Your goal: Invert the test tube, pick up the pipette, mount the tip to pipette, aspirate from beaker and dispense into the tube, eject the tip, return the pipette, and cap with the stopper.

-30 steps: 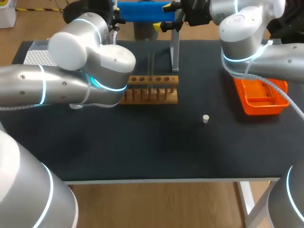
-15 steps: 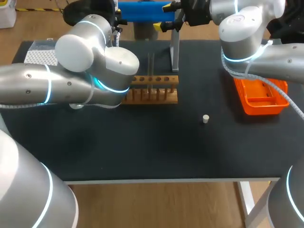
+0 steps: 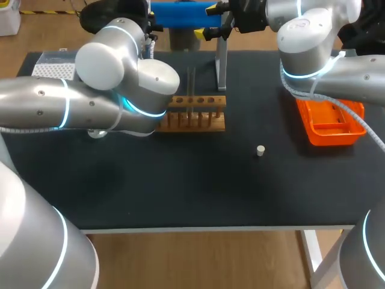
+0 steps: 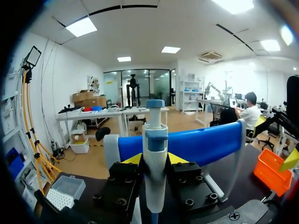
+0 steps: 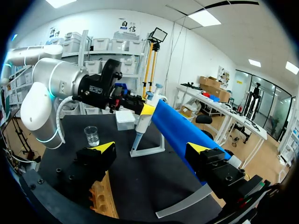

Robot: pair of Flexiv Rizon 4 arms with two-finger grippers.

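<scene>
pipette (image 4: 155, 135) held beside stand (image 3: 221, 66), far middle of table (image 3: 180, 180); left gripper (image 4: 154, 159) clamped on its body. right gripper (image 5: 150, 148) spread wide, empty. pipette judged light, rigid, smooth plastic; hold mid-body, not top end

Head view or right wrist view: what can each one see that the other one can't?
Only the head view shows the little white stopper lying on the table and the orange tray. Only the right wrist view shows the pipette at my left tool, and the beaker uncovered. Both show the wooden rack, the tip box and the stand's blue bar.
</scene>
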